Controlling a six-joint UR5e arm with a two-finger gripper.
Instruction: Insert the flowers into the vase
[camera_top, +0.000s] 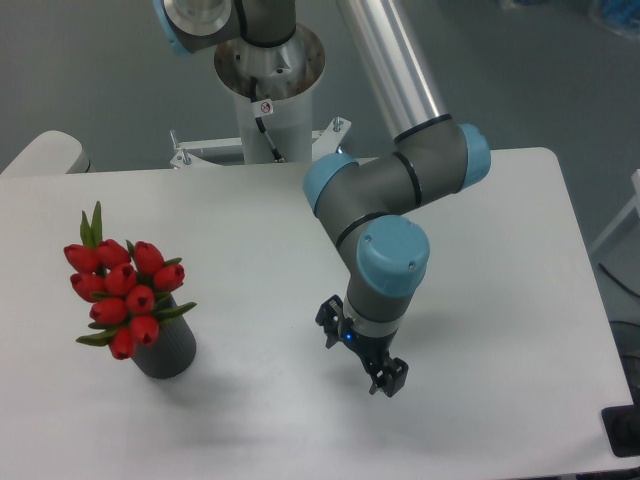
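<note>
The gripper (361, 355) hangs low over the white table (500, 300), empty, its two fingers spread wide. Well apart to its left stands the dark grey vase (168, 350), upright, with the red tulips (122, 287) seated in its mouth.
</note>
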